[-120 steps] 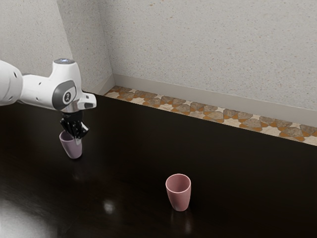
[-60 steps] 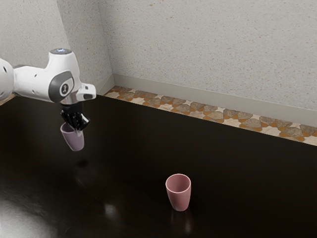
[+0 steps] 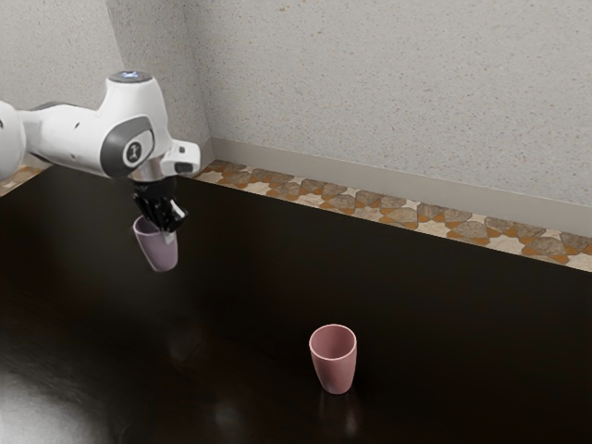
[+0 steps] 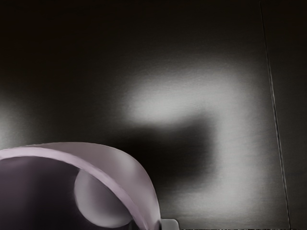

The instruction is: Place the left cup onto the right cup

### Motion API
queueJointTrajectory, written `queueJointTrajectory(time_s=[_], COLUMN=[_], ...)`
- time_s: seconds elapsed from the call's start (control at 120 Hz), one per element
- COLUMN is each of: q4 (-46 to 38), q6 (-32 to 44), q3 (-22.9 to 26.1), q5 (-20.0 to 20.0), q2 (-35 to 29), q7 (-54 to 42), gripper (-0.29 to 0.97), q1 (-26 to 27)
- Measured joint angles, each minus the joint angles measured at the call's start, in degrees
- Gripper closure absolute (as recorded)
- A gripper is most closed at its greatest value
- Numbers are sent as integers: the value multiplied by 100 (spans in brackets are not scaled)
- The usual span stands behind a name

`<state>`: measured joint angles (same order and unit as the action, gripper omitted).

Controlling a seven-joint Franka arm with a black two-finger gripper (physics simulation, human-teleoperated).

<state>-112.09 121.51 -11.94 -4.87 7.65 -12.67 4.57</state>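
Observation:
A lilac cup (image 3: pixel 158 247) hangs in the air at the exterior view's left, tilted a little, well above the dark table (image 3: pixel 444 305). My black gripper (image 3: pixel 164 221) is shut on its rim. The second cup, pink (image 3: pixel 333 357), stands upright on the table to the right and nearer the front edge, well apart from the held one. In the wrist view the lilac cup's rim and inside (image 4: pixel 96 191) sit large and blurred just under my hand, over the glossy tabletop (image 4: pixel 201 86).
A speckled wall (image 3: pixel 388 83) with a pale skirting runs behind the table, and a strip of patterned floor (image 3: pixel 398 211) shows past the table's far edge. A wall corner stands at the upper left behind my arm.
My gripper has lifted the lilac cup off the table and carried it up and toward the exterior view's right. The pink cup has stayed where it was.

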Motion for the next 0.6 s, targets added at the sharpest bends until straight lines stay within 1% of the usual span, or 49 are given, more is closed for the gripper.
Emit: queueJointTrajectory(time_s=[0.408, 0.6], q4=[-26, -77], q6=[-442, -650], q3=[-1, -1], q5=[-33, -72], q2=[-513, -706], q7=[-24, -32], gripper=[77, 77], q1=[465, 762])
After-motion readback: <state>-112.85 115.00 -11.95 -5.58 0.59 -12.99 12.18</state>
